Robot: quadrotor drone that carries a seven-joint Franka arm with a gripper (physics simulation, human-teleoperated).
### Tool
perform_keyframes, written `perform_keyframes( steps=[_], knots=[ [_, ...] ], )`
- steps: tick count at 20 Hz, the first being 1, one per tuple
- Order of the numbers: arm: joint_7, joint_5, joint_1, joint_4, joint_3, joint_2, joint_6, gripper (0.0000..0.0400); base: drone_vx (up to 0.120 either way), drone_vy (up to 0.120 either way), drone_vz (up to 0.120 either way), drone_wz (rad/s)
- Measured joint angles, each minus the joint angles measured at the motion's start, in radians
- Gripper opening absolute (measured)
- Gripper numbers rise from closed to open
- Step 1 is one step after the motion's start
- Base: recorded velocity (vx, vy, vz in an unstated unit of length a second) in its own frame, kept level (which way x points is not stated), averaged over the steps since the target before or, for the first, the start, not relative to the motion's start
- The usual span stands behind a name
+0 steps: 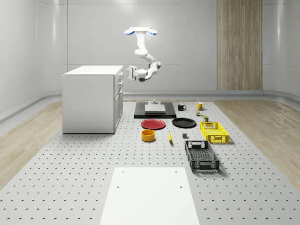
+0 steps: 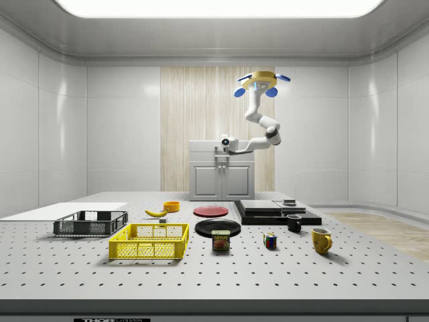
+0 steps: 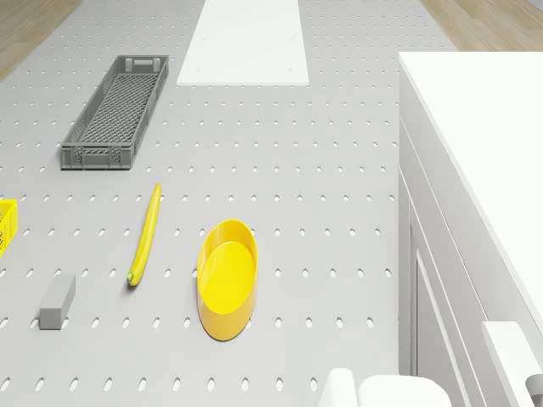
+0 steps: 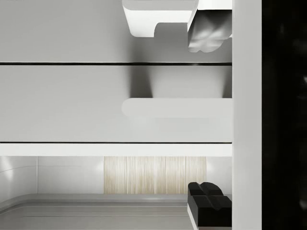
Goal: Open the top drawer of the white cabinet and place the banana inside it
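Observation:
The white cabinet [image 1: 91,98] stands at the whole-scene view's left, its drawers all shut. My drone [image 1: 140,31] hovers in the air beside the cabinet's drawer side, with the arm hanging down and bent toward it. My gripper [image 1: 127,72] is level with the top drawer [image 1: 120,75], right at its front. In the wrist view my gripper [image 4: 208,120] is open, and a pale drawer handle [image 4: 177,108] lies in the gap without touching either finger. The banana [image 1: 169,137] lies on the table next to a yellow bowl [image 3: 226,275]; it shows too as the banana [image 3: 144,235].
On the table sit a red plate [image 1: 153,124], a black plate [image 1: 183,123], a yellow crate [image 1: 213,131], a dark grey crate [image 1: 201,156], a black platform [image 1: 154,110], two mugs and a small grey block [image 3: 57,300]. A white sheet [image 1: 149,194] lies in front.

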Motion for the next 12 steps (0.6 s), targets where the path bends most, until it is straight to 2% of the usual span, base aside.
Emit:
perform_keyframes(
  steps=[12],
  knots=[
    [-0.018,0.1,0.012,0.044,0.082,0.072,0.03,0.04,0.0,0.0,0.0,0.0]
  ],
)
